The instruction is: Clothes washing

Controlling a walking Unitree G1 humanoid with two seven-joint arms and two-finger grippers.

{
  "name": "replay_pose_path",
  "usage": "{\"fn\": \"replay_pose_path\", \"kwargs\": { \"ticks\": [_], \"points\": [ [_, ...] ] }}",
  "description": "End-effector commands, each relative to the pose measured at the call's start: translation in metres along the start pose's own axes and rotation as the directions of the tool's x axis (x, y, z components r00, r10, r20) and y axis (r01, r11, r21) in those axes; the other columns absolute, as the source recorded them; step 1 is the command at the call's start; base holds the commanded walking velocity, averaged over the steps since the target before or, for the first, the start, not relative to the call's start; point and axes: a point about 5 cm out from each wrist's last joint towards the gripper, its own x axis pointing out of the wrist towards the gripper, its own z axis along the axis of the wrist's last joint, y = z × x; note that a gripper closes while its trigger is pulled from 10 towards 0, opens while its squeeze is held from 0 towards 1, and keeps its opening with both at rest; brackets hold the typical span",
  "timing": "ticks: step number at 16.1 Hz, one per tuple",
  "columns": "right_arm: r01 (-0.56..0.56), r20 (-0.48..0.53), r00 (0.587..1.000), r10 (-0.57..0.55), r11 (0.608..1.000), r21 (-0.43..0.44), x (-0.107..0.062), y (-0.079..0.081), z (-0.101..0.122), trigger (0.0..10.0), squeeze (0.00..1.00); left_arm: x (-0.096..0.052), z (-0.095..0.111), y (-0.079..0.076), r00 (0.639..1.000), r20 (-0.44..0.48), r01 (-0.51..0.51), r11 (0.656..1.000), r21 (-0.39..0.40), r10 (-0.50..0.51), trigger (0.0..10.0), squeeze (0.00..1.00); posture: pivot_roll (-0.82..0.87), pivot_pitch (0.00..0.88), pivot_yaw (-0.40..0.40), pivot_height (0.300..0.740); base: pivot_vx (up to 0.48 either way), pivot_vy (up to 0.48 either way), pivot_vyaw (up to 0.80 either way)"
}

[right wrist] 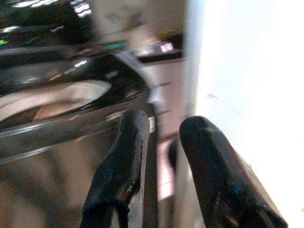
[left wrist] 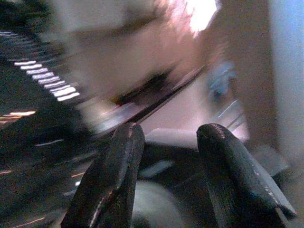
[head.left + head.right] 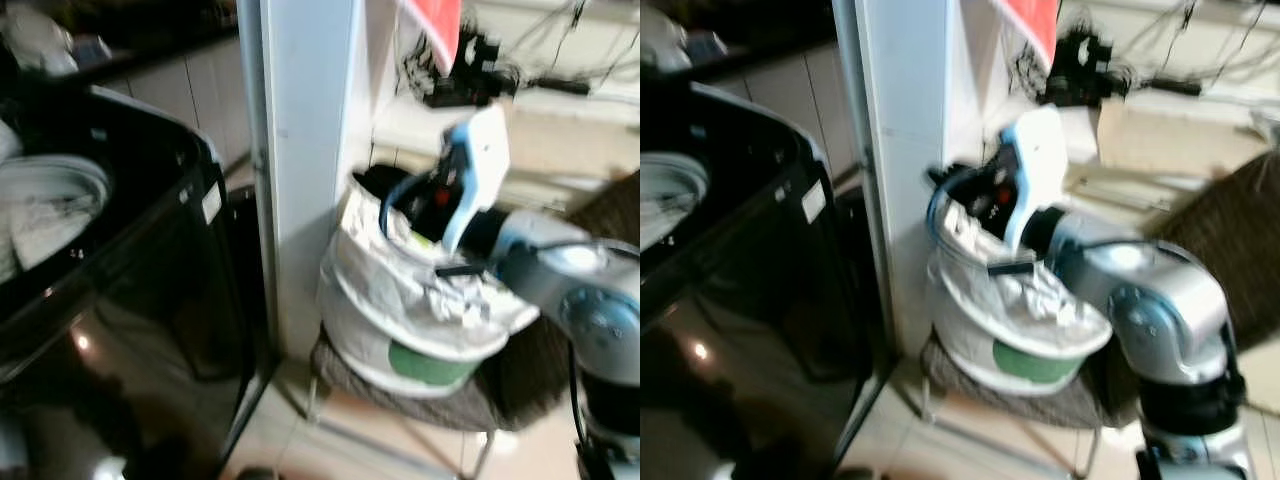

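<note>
A black top-loading washing machine (image 3: 130, 260) stands at the left with its pale drum opening (image 3: 45, 210) showing. To its right, a white laundry bag (image 3: 400, 290) holding crumpled light and dark clothes rests on a stool. My right gripper (image 1: 159, 156) hovers over the bag's mouth, its arm (image 3: 560, 270) coming in from the right. Its fingers point toward the washer, open, with nothing between them. In the blurred left wrist view, my left gripper (image 2: 166, 166) is high by the washer's top rim. It is open and holds nothing.
A white pillar (image 3: 305, 150) stands between the washer and the bag. The stool (image 3: 400, 400) has a woven seat and thin metal legs on a pale tiled floor. A brown wicker piece (image 3: 610, 210) sits at the right. Cables (image 3: 470, 70) and a red cloth (image 3: 435, 25) hang above.
</note>
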Motion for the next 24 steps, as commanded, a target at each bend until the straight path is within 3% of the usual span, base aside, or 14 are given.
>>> {"fn": "replay_pose_path", "kwargs": {
  "ticks": [1, 2, 3, 4, 6, 8, 11, 14, 15, 16, 17, 19, 21, 24],
  "points": [
    [0.158, 0.05, 0.986, -0.156, 0.986, -0.052, -0.002, -0.017, 0.004, 10.0, 0.0, -0.002, -0.008, -0.032, 1.0, 0.017, 0.007, 0.992, -0.126, -0.005, 10.0, 0.0, 0.01, 0.004, 0.001, 0.74, 0.0, 0.0, 0.0],
    [0.271, 0.044, 0.963, -0.267, 0.956, -0.111, -0.002, -0.028, -0.003, 10.0, 0.0, -0.006, -0.028, -0.066, 0.999, -0.042, 0.003, 0.996, -0.092, -0.007, 10.0, 0.0, 0.0, 0.008, -0.001, 0.74, 0.0, 0.0, 0.0],
    [0.356, 0.044, 0.934, -0.354, 0.924, -0.137, -0.005, -0.036, -0.012, 10.0, 0.0, -0.013, -0.041, -0.093, 0.999, -0.026, 0.034, 0.999, -0.038, -0.035, 10.0, 0.0, -0.01, 0.015, 0.0, 0.74, 0.0, 0.0, 0.0],
    [0.4, 0.032, 0.916, -0.399, 0.905, -0.148, -0.011, -0.039, -0.025, 10.0, 0.0, -0.024, -0.056, -0.119, 0.996, -0.043, 0.074, 0.995, -0.062, -0.077, 10.0, 0.0, -0.01, 0.02, 0.004, 0.74, 0.0, 0.0, 0.0],
    [0.408, 0.012, 0.912, -0.411, 0.901, -0.15, -0.019, -0.035, -0.043, 10.0, 0.0, -0.042, -0.066, -0.147, 0.987, -0.031, 0.149, 0.977, -0.156, -0.155, 10.0, 0.0, -0.02, 0.026, 0.009, 0.74, 0.0, 0.0, 0.0],
    [0.406, -0.004, 0.913, -0.409, 0.907, -0.109, -0.028, -0.032, -0.06, 10.0, 0.0, -0.057, -0.065, -0.163, 0.98, 0.008, 0.197, 0.967, -0.162, -0.198, 10.0, 0.0, -0.02, 0.035, 0.012, 0.74, 0.0, 0.0, 0.0],
    [0.412, 0.005, 0.911, -0.412, 0.909, -0.059, -0.033, -0.032, -0.071, 10.0, 0.0, -0.072, -0.075, -0.174, 0.974, -0.01, 0.225, 0.969, -0.102, -0.227, 10.0, 0.0, -0.03, 0.041, 0.016, 0.74, 0.097, 0.0, 0.0],
    [0.522, -0.008, 0.853, -0.522, 0.853, -0.026, -0.034, -0.042, -0.095, 10.0, 0.0, -0.075, -0.078, -0.173, 0.978, 0.005, 0.21, 0.974, -0.087, -0.21, 10.0, 0.0, -0.03, 0.042, 0.017, 0.74, 0.317, 0.0, 0.0],
    [0.527, -0.024, 0.848, -0.529, 0.847, -0.075, -0.034, -0.042, -0.105, 10.0, 0.0, -0.077, -0.079, -0.173, 0.978, 0.004, 0.208, 0.975, -0.082, -0.208, 10.0, 0.0, -0.02, 0.045, 0.018, 0.74, 0.334, 0.0, 0.0],
    [0.459, -0.049, 0.881, -0.47, 0.876, -0.148, -0.031, -0.038, -0.11, 10.0, 0.0, -0.08, -0.08, -0.172, 0.978, -0.006, 0.206, 0.976, -0.073, -0.207, 10.0, 0.0, -0.02, 0.046, 0.011, 0.74, 0.334, 0.0, 0.8],
    [0.438, -0.057, 0.89, -0.452, 0.884, -0.165, -0.03, -0.037, -0.11, 10.0, 0.0, -0.08, -0.081, -0.172, 0.979, -0.007, 0.205, 0.976, -0.072, -0.206, 10.0, 0.0, -0.01, 0.046, 0.008, 0.74, 0.334, 0.0, 0.8],
    [0.409, 0.011, 0.912, -0.41, 0.907, -0.097, -0.026, -0.033, -0.102, 10.0, 0.0, -0.081, -0.08, -0.169, 0.984, -0.002, 0.18, 0.981, -0.079, -0.18, 10.0, 0.0, 0.0, 0.046, -0.003, 0.74, 0.338, 0.0, 0.8],
    [0.478, 0.078, 0.878, -0.473, 0.874, -0.081, -0.033, -0.04, -0.095, 10.0, 0.0, -0.083, -0.08, -0.169, 0.984, 0.004, 0.176, 0.98, -0.089, -0.176, 10.0, 0.0, 0.0, 0.046, -0.002, 0.74, 0.334, 0.0, 0.4],
    [0.421, 0.082, 0.907, -0.414, 0.897, -0.135, -0.035, -0.039, -0.088, 10.0, 0.0, -0.083, -0.081, -0.17, 0.985, -0.003, 0.173, 0.978, -0.116, -0.175, 10.0, 0.0, -0.02, 0.047, 0.009, 0.74, 0.336, 0.0, 0.0]
  ]
}}
